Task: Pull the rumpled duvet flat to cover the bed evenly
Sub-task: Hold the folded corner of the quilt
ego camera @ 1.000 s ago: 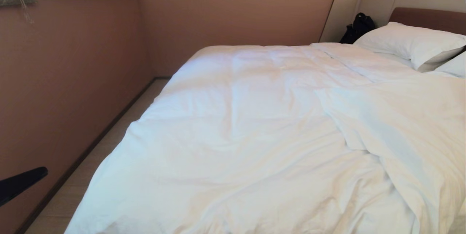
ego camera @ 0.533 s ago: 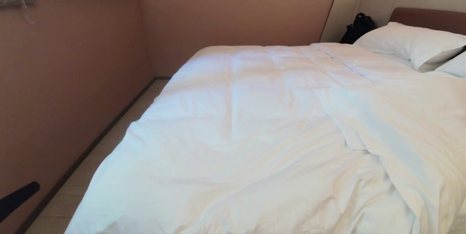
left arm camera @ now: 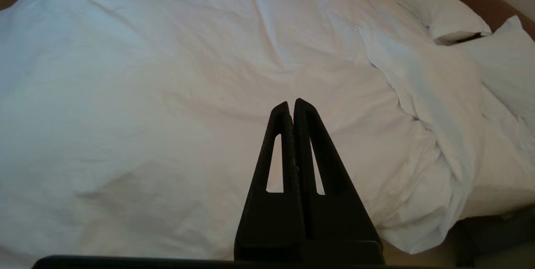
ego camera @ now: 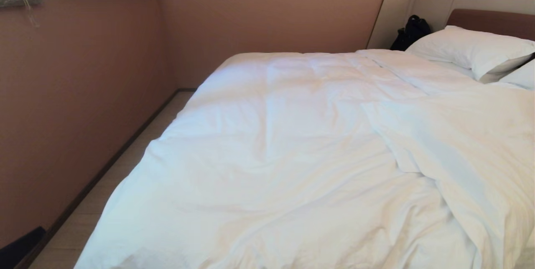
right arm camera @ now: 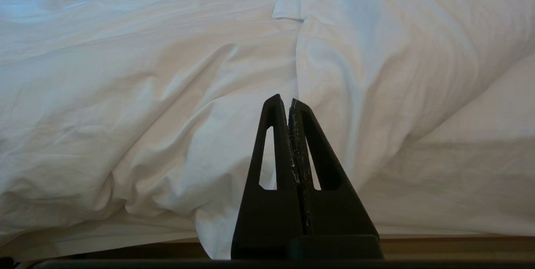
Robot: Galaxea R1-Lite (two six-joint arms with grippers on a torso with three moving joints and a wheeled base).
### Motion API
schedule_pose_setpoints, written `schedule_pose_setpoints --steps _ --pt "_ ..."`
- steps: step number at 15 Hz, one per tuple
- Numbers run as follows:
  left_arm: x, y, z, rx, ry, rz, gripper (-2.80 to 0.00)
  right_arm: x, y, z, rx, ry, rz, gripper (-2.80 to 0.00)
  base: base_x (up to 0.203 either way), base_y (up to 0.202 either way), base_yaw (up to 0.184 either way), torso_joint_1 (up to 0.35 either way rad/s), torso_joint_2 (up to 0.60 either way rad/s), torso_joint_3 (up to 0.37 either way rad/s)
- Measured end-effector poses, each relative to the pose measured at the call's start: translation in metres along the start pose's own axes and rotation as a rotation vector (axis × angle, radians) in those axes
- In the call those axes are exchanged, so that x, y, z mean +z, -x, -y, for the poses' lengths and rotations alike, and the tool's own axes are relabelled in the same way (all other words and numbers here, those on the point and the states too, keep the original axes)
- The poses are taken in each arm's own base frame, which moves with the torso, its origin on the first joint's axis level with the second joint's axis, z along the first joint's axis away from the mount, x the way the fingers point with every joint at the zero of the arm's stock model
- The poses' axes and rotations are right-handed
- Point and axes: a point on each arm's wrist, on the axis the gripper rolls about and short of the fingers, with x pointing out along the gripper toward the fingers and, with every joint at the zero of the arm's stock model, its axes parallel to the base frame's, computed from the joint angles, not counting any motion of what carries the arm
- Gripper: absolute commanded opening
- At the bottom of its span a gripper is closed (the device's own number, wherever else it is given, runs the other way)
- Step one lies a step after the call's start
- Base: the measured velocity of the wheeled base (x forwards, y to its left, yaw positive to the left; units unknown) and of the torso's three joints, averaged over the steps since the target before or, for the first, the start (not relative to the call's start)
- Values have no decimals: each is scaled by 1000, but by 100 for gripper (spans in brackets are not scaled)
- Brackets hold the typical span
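A: Nearest, what did the grippers do?

B: The left gripper [left arm camera: 291, 102] and the right gripper [right arm camera: 282, 98] were both pressed closed and held nothing, in front of the duvet [ego camera: 271, 156].

A: And the duvet?

B: It lay over the bed [ego camera: 493, 20], smooth on the left, with one thick fold [ego camera: 443, 143] on the right, running back to the pillows [ego camera: 468, 49].

A: How to do it well?

B: I think: pinch the fold's edge and pull slowly toward the right side.
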Motion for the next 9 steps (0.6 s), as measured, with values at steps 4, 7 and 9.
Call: schedule_pose_setpoints --steps 4,7,9 --pt "-11 13 2 -55 -101 5 -280 0 0 0 0 0 0 -280 0 0 0 0 0 0" --pt "-20 22 2 -106 -164 19 -280 0 0 0 0 -1 -1 -280 0 0 0 0 0 0" --pt "-26 29 2 -133 -188 35 -280 0 0 0 0 -1 0 -280 0 0 0 0 0 0"
